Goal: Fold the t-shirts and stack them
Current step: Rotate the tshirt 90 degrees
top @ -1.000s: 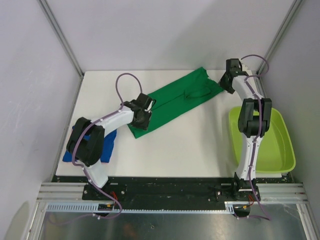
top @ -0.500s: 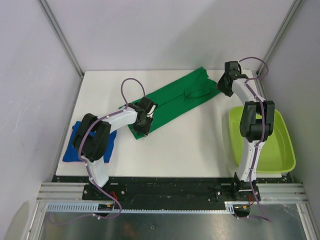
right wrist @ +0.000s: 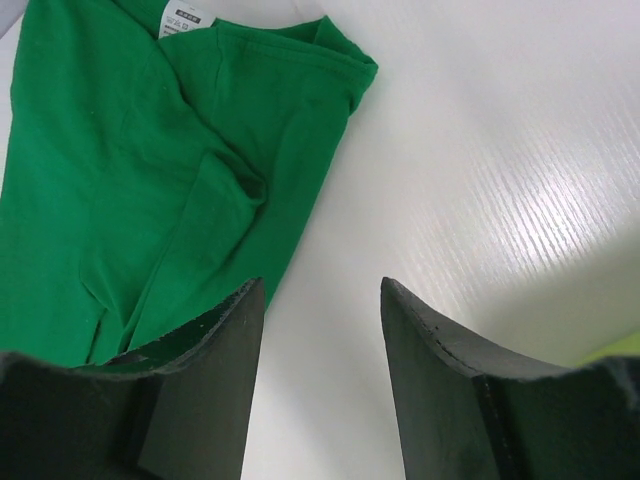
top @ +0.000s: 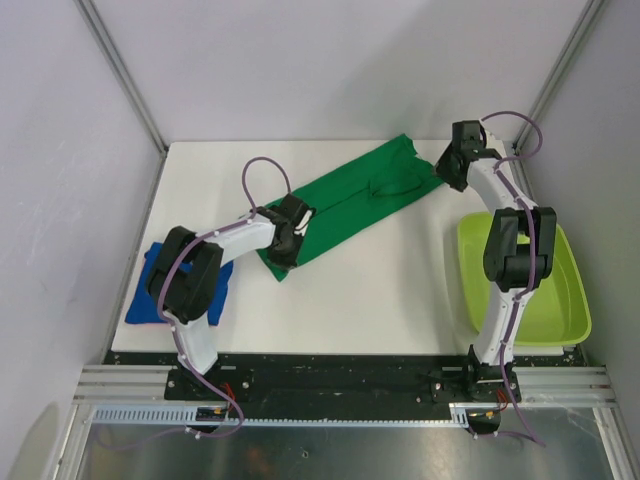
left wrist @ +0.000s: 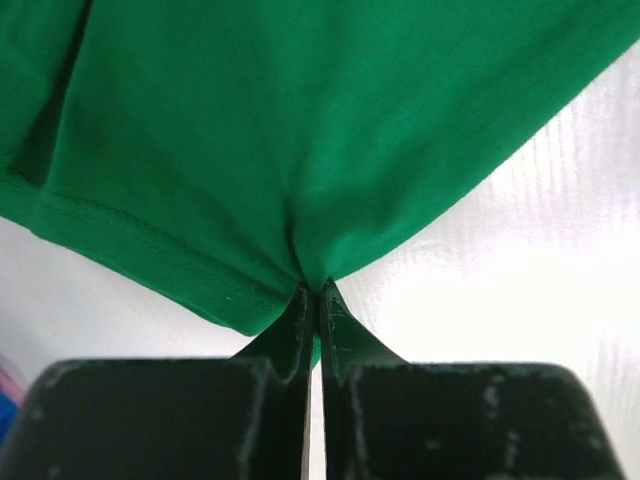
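Note:
The dark green t-shirt (top: 350,200) lies folded into a long strip running diagonally across the white table (top: 380,290). My left gripper (top: 284,246) is at its near-left end. In the left wrist view the left gripper (left wrist: 318,292) is shut on a pinch of the green t-shirt (left wrist: 300,130) by its hem. My right gripper (top: 448,170) hovers open just past the strip's far-right end. In the right wrist view the right gripper (right wrist: 320,287) has bare table between its fingers, with the green t-shirt (right wrist: 130,170) to its left. The royal blue t-shirt (top: 145,298) lies folded at the table's left edge, partly under my left arm.
A lime-green plastic tub (top: 560,300) stands at the right edge beside my right arm, and its rim (right wrist: 615,350) shows in the right wrist view. Grey walls and metal posts enclose the table on three sides.
My left gripper has shut on the green t-shirt's near-left end after shifting slightly along it. The right gripper has stayed open and barely moved.

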